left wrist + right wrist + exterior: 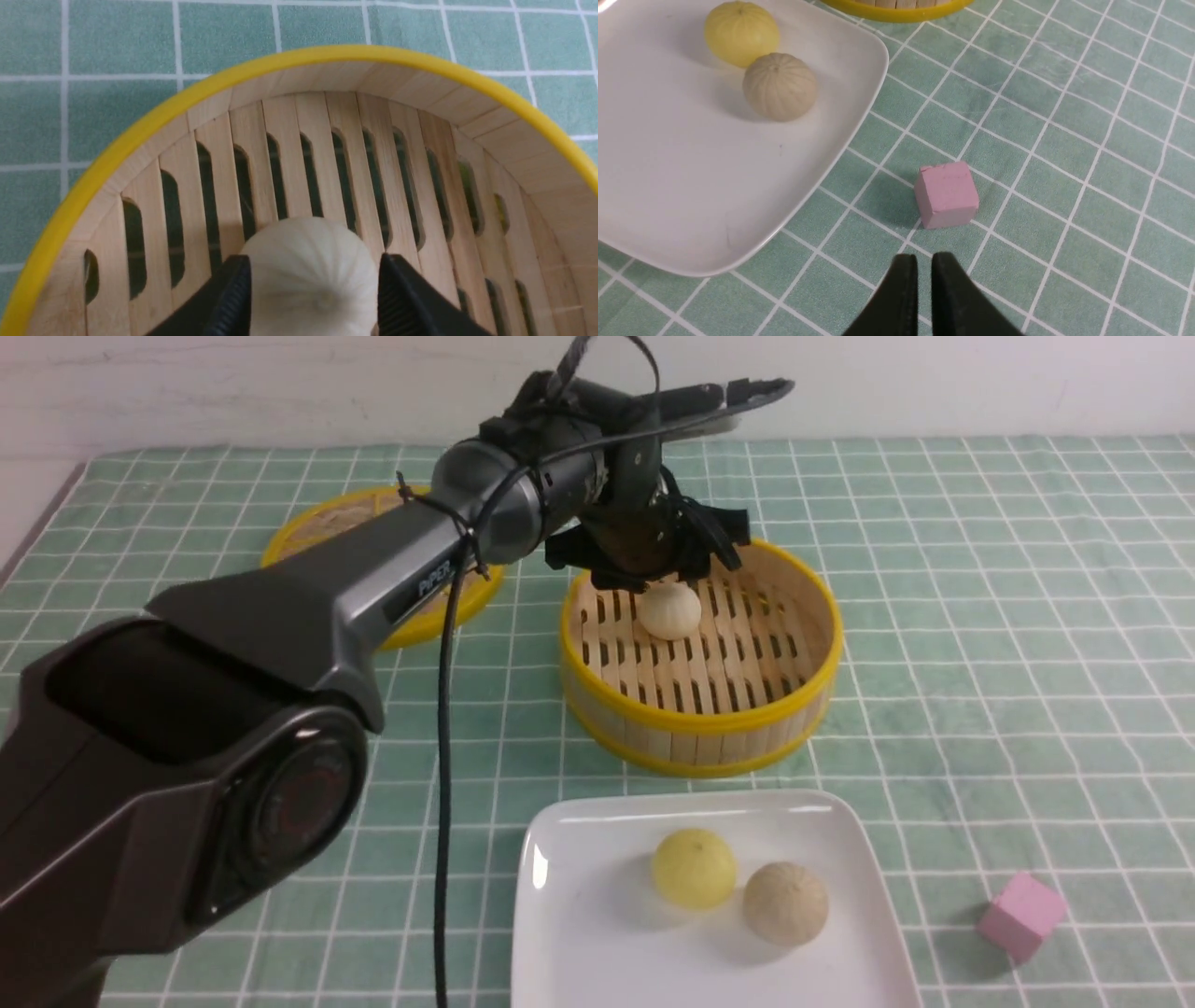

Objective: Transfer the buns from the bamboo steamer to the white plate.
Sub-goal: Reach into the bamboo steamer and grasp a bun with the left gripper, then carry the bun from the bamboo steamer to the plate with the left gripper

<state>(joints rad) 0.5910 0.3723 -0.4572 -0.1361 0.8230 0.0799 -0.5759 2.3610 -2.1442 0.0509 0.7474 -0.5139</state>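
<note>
We find the left gripper spread wide astride the last bun on the steamer floor's far side, gripping nothing. Right gripper: nearly closed, empty. Off-centre closing may roll the bun away.

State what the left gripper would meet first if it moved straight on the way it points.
The left gripper would probably meet the pale ridged bun lying between its fingers in the bamboo steamer; the gap left is unclear.
</note>
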